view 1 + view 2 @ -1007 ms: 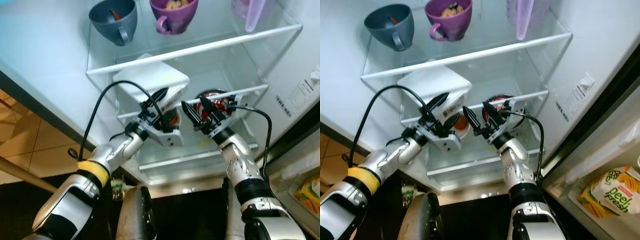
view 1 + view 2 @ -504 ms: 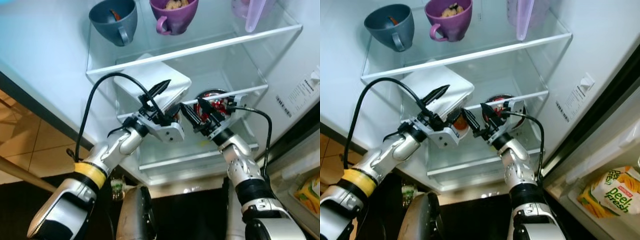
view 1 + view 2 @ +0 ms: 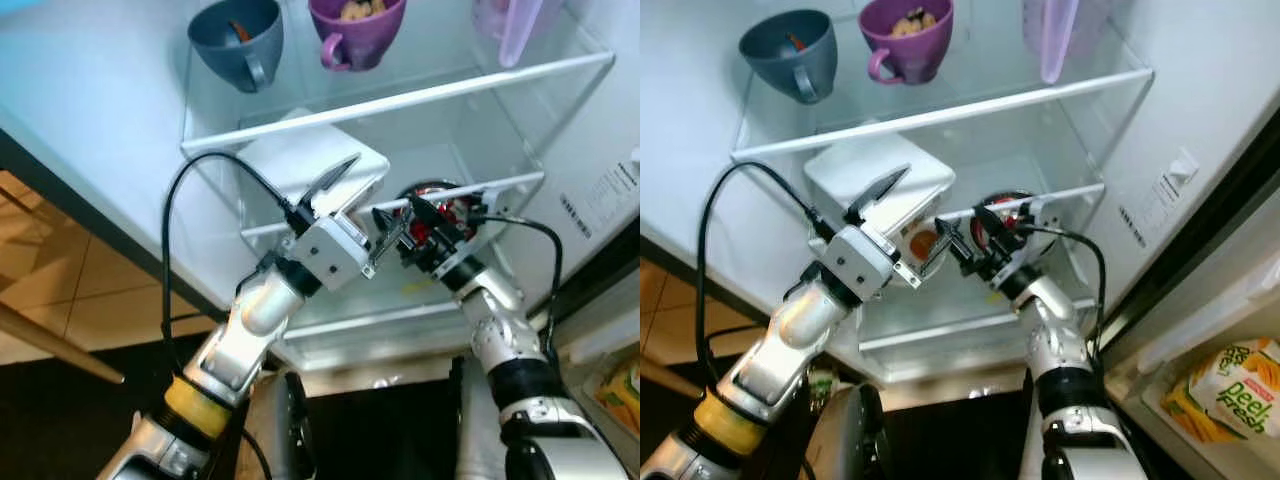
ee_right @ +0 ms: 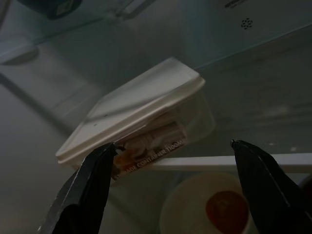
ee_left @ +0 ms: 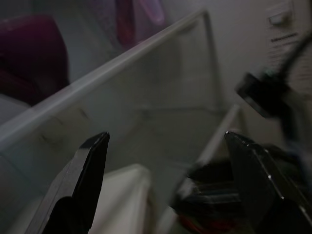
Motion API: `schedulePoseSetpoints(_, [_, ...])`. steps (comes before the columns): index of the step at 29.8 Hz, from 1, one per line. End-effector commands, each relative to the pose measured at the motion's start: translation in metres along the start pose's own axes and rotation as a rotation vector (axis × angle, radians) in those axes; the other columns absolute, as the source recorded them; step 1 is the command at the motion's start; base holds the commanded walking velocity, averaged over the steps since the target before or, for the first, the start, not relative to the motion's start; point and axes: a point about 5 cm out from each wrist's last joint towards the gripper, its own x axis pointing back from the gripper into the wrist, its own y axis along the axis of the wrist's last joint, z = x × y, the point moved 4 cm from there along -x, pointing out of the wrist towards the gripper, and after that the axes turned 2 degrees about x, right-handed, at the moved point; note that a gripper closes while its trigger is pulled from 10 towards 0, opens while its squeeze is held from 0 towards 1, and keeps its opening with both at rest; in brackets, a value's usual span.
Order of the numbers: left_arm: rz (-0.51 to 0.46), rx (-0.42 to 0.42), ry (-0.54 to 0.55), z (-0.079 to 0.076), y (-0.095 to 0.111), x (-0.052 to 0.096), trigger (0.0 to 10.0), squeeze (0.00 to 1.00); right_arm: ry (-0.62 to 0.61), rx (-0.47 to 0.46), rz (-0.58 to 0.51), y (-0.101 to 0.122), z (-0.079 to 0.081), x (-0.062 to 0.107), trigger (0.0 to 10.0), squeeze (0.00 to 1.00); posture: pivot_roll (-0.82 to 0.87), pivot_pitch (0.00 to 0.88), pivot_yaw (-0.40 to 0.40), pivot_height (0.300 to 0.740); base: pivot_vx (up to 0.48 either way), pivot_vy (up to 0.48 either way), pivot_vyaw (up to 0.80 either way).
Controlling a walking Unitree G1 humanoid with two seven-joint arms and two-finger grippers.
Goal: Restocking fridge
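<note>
A white lidded container [image 3: 300, 160] lies on the fridge's middle glass shelf [image 3: 500, 184]; the right wrist view shows it [image 4: 136, 112] tilted, with a printed label under the lid. My left gripper [image 3: 365, 205] is open right in front of it, one finger along its front corner. Just to the right, my right gripper [image 3: 405, 218] is open too, in front of a red and black round item [image 3: 440, 205]. Below the shelf edge sits a round white tub with an orange spot [image 4: 209, 209].
On the upper shelf [image 3: 420, 95] stand a grey mug [image 3: 235, 40], a purple mug [image 3: 360, 25] and a lilac pitcher [image 3: 520, 25]. The fridge door on the right holds a juice carton [image 3: 1230, 390]. A lower shelf [image 3: 400, 320] runs beneath the arms.
My left arm has drawn back a little, its wrist turned, its open fingers still in front of the white container. The right gripper has hardly moved.
</note>
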Motion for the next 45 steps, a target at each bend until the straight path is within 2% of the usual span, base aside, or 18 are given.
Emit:
schedulePoseSetpoints(1, [0.022,0.078,-0.032,-0.011,-0.001,0.006,10.0,0.0,0.008,-0.005,0.041,-0.013,0.002,0.002,10.0,0.0,-0.01,0.256,0.153,0.53,0.0,0.0,0.0])
schedulePoseSetpoints(10, [0.121,0.305,0.025,-0.016,-0.006,0.037,10.0,0.0,0.011,0.061,0.094,-0.02,-0.001,0.006,10.0,0.0,0.01,0.257,0.168,0.53,0.0,0.0,0.0])
schedulePoseSetpoints(13, [0.227,0.413,0.02,-0.033,-0.024,0.067,10.0,0.0,0.023,0.08,0.09,-0.014,-0.004,0.009,10.0,0.0,0.01,0.234,0.172,0.53,0.0,0.0,0.0])
schedulePoseSetpoints(16, [0.257,0.433,0.016,-0.039,-0.03,0.074,10.0,0.0,0.029,0.086,0.086,-0.012,-0.005,0.008,10.0,0.0,0.01,0.233,0.173,0.53,0.0,0.0,0.0])
schedulePoseSetpoints(18, [0.34,0.469,0.016,-0.052,-0.047,0.093,10.0,0.0,0.057,0.107,0.076,-0.008,-0.002,0.006,10.0,0.0,0.01,0.23,0.18,0.53,0.0,0.0,0.0])
schedulePoseSetpoints(19, [0.34,0.469,0.016,-0.052,-0.047,0.093,10.0,0.0,0.057,0.107,0.076,-0.008,-0.002,0.006,10.0,0.0,0.01,0.23,0.18,0.53,0.0,0.0,0.0])
schedulePoseSetpoints(20, [0.423,0.479,0.0,-0.065,-0.062,0.114,10.0,0.0,0.097,0.14,0.073,-0.005,0.003,0.003,10.0,0.0,0.01,0.229,0.179,0.53,0.0,0.0,0.0])
schedulePoseSetpoints(22, [0.489,0.483,0.024,-0.07,-0.076,0.13,10.0,0.0,0.141,0.188,0.072,0.0,0.009,-0.001,10.0,0.0,0.01,0.23,0.178,0.53,0.0,0.0,0.0])
schedulePoseSetpoints(27, [0.544,0.517,0.1,-0.065,-0.091,0.139,10.0,0.0,0.261,0.274,0.077,0.01,0.024,-0.007,10.0,0.0,0.01,0.228,0.17,0.53,0.0,0.0,0.0])
schedulePoseSetpoints(29, [0.552,0.527,0.128,-0.062,-0.095,0.14,10.0,0.0,0.333,0.332,0.096,0.013,0.032,-0.007,10.0,0.0,0.01,0.228,0.166,0.53,0.0,0.0,0.0])
schedulePoseSetpoints(30, [0.558,0.52,0.14,-0.06,-0.099,0.14,10.0,0.0,0.381,0.443,0.136,0.015,0.037,-0.009,10.0,0.0,0.01,0.227,0.163,0.53,0.0,0.0,0.0])
schedulePoseSetpoints(31, [0.558,0.52,0.14,-0.06,-0.099,0.14,10.0,0.0,0.381,0.443,0.136,0.015,0.037,-0.009,10.0,0.0,0.01,0.227,0.163,0.53,0.0,0.0,0.0])
schedulePoseSetpoints(34, [0.566,0.5,0.158,-0.055,-0.108,0.139,10.0,0.0,0.477,0.755,0.212,0.029,0.045,-0.014,10.0,0.0,0.01,0.228,0.154,0.53,0.0,0.0,0.0])
schedulePoseSetpoints(35, [0.566,0.5,0.158,-0.055,-0.108,0.139,10.0,0.0,0.477,0.755,0.212,0.029,0.045,-0.014,10.0,0.0,0.01,0.228,0.154,0.53,0.0,0.0,0.0])
schedulePoseSetpoints(36, [0.566,0.49,0.161,-0.054,-0.111,0.137,10.0,0.0,0.491,0.897,0.238,0.037,0.044,-0.017,10.0,0.0,0.01,0.229,0.151,0.53,0.0,0.0,0.0])
schedulePoseSetpoints(37, [0.565,0.486,0.162,-0.053,-0.112,0.136,10.0,0.0,0.491,0.959,0.246,0.041,0.043,-0.019,10.0,0.0,0.0,0.23,0.149,0.53,0.0,0.0,0.0])
schedulePoseSetpoints(38, [0.565,0.486,0.162,-0.053,-0.112,0.136,10.0,0.0,0.491,0.959,0.246,0.041,0.043,-0.019,10.0,0.0,0.0,0.23,0.149,0.53,0.0,0.0,0.0])
schedulePoseSetpoints(45, [0.543,0.484,0.16,-0.053,-0.114,0.125,10.0,0.0,0.504,1.271,0.328,0.044,0.04,-0.026,10.0,0.0,-0.01,0.232,0.135,0.53,0.0,0.0,0.0])
